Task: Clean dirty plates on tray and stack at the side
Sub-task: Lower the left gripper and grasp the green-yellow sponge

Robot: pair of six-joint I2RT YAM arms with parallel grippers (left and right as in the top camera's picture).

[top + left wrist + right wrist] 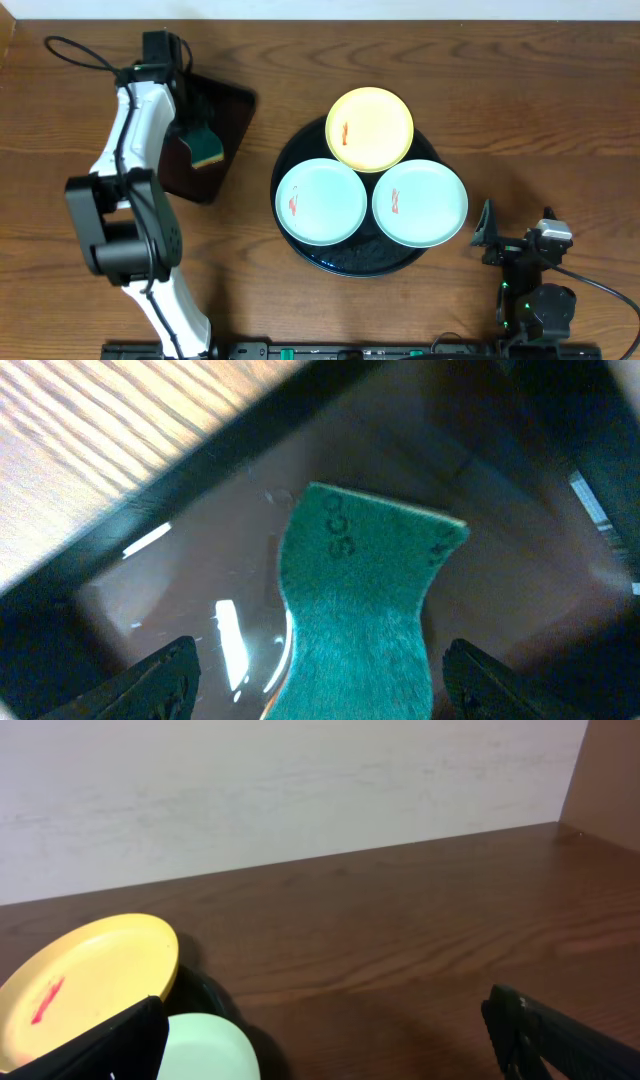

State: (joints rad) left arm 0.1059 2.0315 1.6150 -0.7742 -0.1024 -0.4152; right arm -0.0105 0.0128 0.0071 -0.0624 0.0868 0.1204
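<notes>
1. Worktop (pixel 500 100): dark wood-grain. No writing is seen on it.

2. Tray (pixel 350 262): round, glossy black, set at mid-worktop a little toward the right edge. All three plates are carried on it, so none is yet stacked at the side.

3. Small tray (pixel 232 108): rectangular and dark, placed toward the far left corner. Its floor is glossy.

4. Plates: the yellow one (pixel 369 129) lies on the far side of the tray, the two mint ones (pixel 320 203) (pixel 420 203) side by side on the near side. The three rims are crowded together. A red-orange smear is borne by each. No marks or brands are seen.

5. Sponge (pixel 365 620): green and waisted, lying flat in the small tray. Printed characters are seen along its far end, perhaps "SO", but they are too blurred to be read with certainty.

6. Left tool (pixel 330 685): spread wide above the sponge, one finger to each side, nothing gripped.

7. Right tool (pixel 330 1045): spread wide and empty, parked near the right end of the near edge, just beside the tray.

Step in hand, as judged: the sponge is to be picked up.
- The left tool is best lowered squarely over the narrow waist.
- It should be stopped short of the glossy floor.
- It should be closed firmly, since the soft body is likely to give.
- An off-centre grip would probably let the sponge twist during wiping.
</notes>
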